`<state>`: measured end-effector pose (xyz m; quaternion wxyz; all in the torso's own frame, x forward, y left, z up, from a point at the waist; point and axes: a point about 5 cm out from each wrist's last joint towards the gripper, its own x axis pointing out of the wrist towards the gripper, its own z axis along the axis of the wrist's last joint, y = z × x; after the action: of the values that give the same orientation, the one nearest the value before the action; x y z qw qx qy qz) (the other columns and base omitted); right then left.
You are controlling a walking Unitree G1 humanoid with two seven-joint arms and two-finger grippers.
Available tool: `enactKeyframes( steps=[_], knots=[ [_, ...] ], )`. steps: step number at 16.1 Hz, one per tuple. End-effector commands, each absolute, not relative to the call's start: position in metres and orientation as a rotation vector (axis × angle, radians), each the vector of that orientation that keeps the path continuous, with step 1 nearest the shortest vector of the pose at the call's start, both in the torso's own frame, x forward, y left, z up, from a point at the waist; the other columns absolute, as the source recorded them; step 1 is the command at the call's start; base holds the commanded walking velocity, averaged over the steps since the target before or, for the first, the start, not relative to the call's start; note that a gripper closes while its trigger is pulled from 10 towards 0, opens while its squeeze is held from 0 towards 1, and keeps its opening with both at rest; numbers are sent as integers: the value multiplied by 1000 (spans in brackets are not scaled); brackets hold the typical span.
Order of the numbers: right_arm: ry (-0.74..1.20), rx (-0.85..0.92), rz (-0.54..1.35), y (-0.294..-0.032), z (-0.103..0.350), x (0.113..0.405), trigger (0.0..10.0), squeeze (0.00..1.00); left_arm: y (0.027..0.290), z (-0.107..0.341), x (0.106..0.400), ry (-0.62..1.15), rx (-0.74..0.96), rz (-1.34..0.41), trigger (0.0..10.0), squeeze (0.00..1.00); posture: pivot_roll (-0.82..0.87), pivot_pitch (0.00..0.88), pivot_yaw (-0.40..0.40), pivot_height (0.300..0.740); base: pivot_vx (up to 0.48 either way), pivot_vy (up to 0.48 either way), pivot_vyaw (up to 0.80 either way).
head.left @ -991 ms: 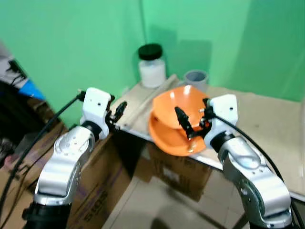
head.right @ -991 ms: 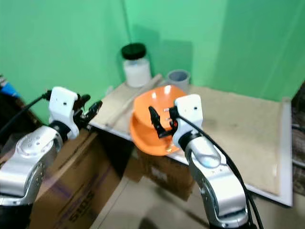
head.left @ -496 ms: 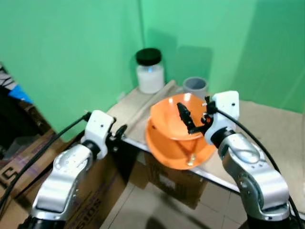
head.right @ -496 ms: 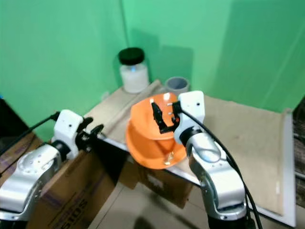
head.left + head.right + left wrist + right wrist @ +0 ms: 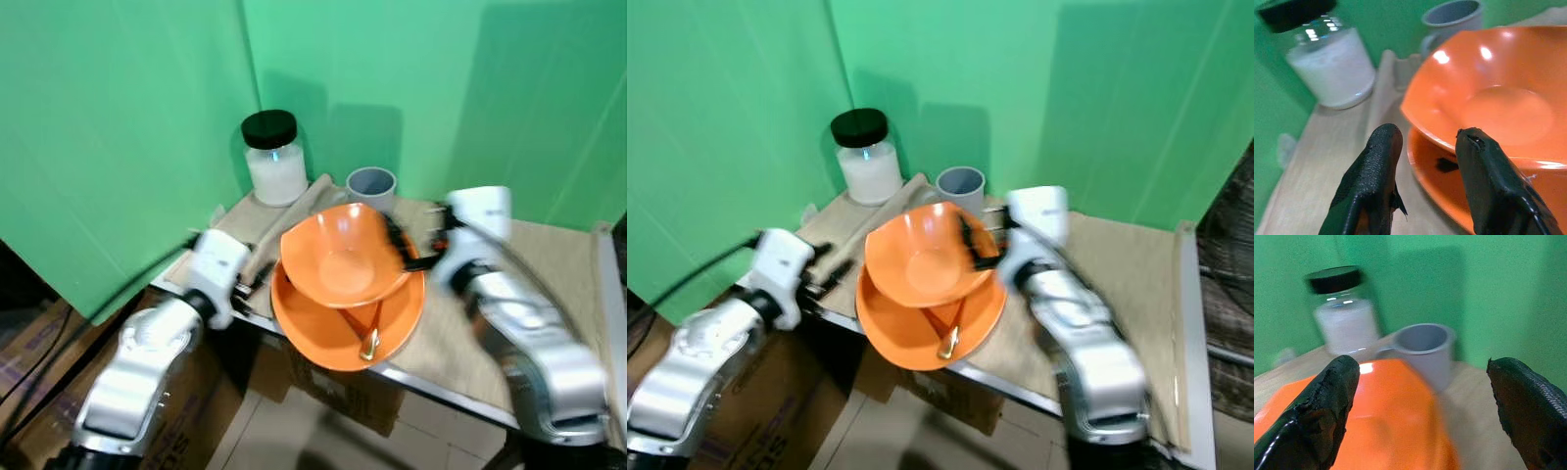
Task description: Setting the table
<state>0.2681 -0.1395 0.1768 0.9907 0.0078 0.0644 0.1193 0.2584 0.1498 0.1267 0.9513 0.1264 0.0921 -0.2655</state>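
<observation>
From my head camera I note cardboard boxes (image 5: pixel 39 333) on the floor at the far left, below the bench (image 5: pixel 549 255). My left gripper (image 5: pixel 1425 147) sits at the bench's left edge, just beside the orange dishes; the wrist view shows its fingers (image 5: pixel 1376 166) apart with nothing between them, pointed at the bowl's rim. At the back left corner of the bench stands a glass jar (image 5: pixel 273 157) with a black lid, holding something white. Just right of it is a grey cup (image 5: pixel 371 184), upright, close to the green wall (image 5: pixel 127 117).

In front of both, near the bench's front edge, lies an orange plate (image 5: pixel 392 338), and an orange bowl (image 5: pixel 343 257) rests on it, tilted and shifted toward the back left. A gold spoon (image 5: pixel 369 338) lies on the plate, its handle running under the bowl.

My right gripper (image 5: pixel 1425 401) is just beside the bowl's right rim. Its wrist view shows the fingers (image 5: pixel 1322 406) wide apart, holding nothing, with the bowl, cup and jar beyond them. The head views are blurred around this arm.
</observation>
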Motion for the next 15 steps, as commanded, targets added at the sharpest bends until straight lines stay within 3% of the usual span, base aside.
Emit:
enactKeyframes(
  steps=[1,7,8,9,13,14,15],
  knots=[
    [140,33,281,-130,176,267,10000,0,157,127,257,191,295,-531,10000,0,26,0,101,740,0,0,0],
    [266,10,259,-148,164,274,10000,0,156,128,259,181,304,-556,10000,0,21,0,103,740,0,0,0],
    [297,71,246,-157,162,277,10000,976,156,128,262,175,313,-565,10000,0,17,0,105,740,0,0,0],
    [307,104,228,-163,161,278,10000,1000,155,128,263,172,318,-571,10000,0,15,0,106,740,0,0,0],
    [421,243,184,-177,151,282,10000,1000,150,129,269,165,336,-616,10000,0,-8,0,121,740,0,0,0],
    [450,304,187,-177,149,284,10000,0,148,128,269,169,340,-635,10000,0,-10,0,121,740,0,0,0],
    [473,347,199,-175,147,284,10000,0,147,126,268,176,343,-655,10000,0,-11,0,121,740,0,0,0]
  ],
)
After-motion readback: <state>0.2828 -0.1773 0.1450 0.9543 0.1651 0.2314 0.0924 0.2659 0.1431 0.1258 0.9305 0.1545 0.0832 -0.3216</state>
